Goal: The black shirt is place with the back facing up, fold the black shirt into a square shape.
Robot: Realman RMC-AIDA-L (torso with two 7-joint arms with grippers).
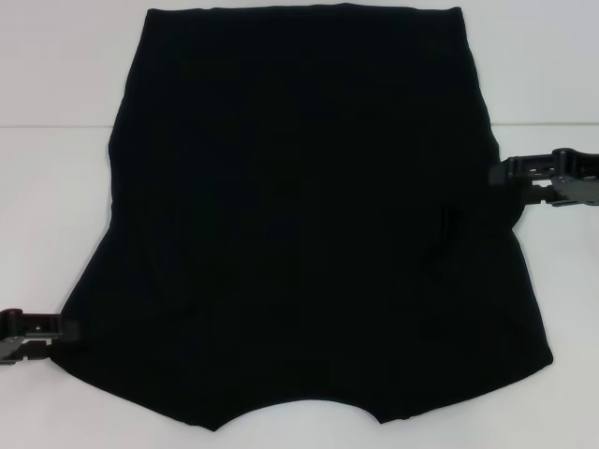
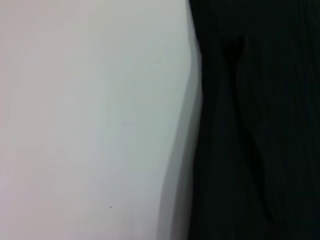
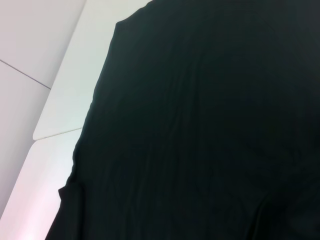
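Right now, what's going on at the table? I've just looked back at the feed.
The shirt lies spread flat on the white table, plain side up, filling most of the head view. The left gripper sits at its near left edge and the right gripper at its right edge, farther up. No fold shows through the body yet. Whether either gripper has hold of cloth cannot be told.

Matt soft cloth black shirt (image 1: 299, 224), smooth white table (image 1: 56, 140)

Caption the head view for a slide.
Black shirt spread on the white table, left tool at its near corner, right tool at its side edge.
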